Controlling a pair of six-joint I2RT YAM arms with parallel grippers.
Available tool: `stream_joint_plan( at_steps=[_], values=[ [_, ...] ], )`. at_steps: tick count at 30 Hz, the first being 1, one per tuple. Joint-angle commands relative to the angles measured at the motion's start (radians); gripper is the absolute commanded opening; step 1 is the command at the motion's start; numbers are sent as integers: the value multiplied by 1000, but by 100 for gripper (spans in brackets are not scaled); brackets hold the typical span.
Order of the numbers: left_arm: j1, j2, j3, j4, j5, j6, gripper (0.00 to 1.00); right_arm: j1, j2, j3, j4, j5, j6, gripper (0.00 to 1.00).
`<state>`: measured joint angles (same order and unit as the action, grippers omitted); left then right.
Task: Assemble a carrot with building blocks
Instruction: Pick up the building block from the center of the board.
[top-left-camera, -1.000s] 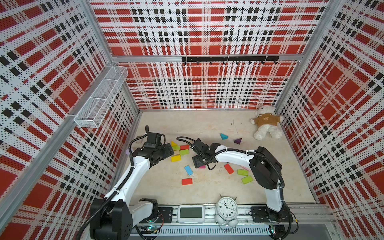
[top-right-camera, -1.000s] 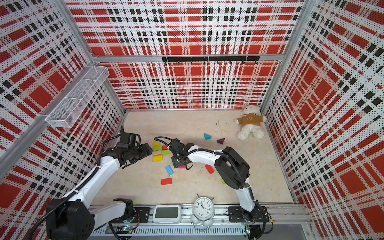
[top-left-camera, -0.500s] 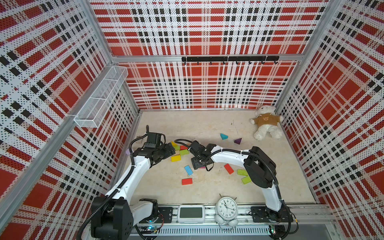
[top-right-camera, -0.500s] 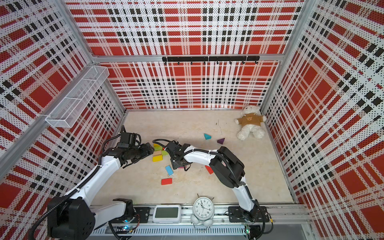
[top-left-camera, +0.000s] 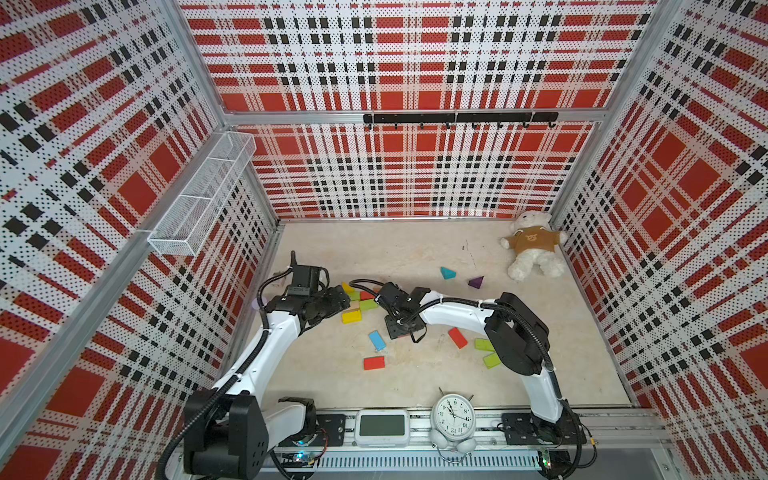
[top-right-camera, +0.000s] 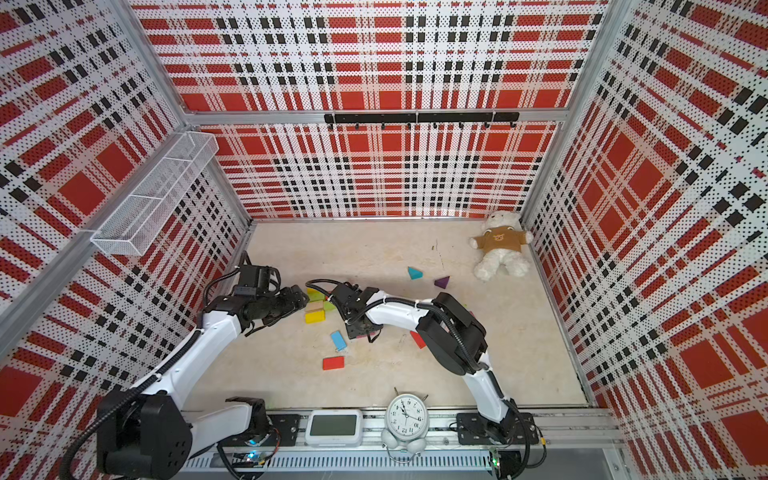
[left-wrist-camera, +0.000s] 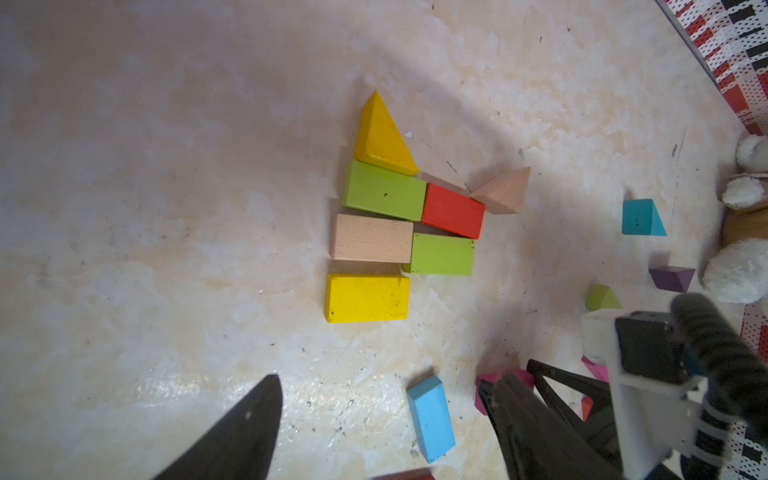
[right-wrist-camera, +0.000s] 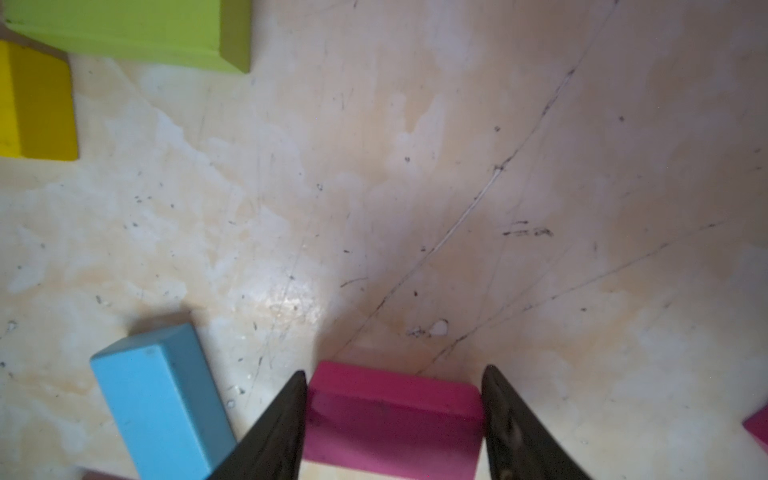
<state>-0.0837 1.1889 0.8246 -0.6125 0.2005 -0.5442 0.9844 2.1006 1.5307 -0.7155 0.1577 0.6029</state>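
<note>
Top views: the right gripper (top-left-camera: 399, 328) is down at the table beside the blue block (top-left-camera: 377, 340). The left gripper (top-left-camera: 338, 305) hangs by the started carrot (top-left-camera: 357, 307), probably to leave the right arm room.
Left wrist: the left gripper's fingers (left-wrist-camera: 257, 415) are spread wide and hold nothing. Yellow triangle (left-wrist-camera: 384, 137), green, red, tan and yellow blocks lie flat, mostly edge to edge.
Right wrist: both fingers (right-wrist-camera: 291, 407) press opposite sides of the magenta block (right-wrist-camera: 395, 415), which lies flat on the table, seemingly gripped for lifting.
</note>
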Motion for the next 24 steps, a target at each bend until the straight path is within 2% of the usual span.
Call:
stream_joint_plan(
  at_steps=[1,12,24],
  values=[
    [7,7,-15,19,16,10,83,5,21,23,-3,-1,21,48],
    [8,11,-24,26,16,6,83,-9,80,151,5,10,-44,50],
    [10,39,-25,37,7,5,83,-25,204,335,11,-51,-96,51]
  ],
)
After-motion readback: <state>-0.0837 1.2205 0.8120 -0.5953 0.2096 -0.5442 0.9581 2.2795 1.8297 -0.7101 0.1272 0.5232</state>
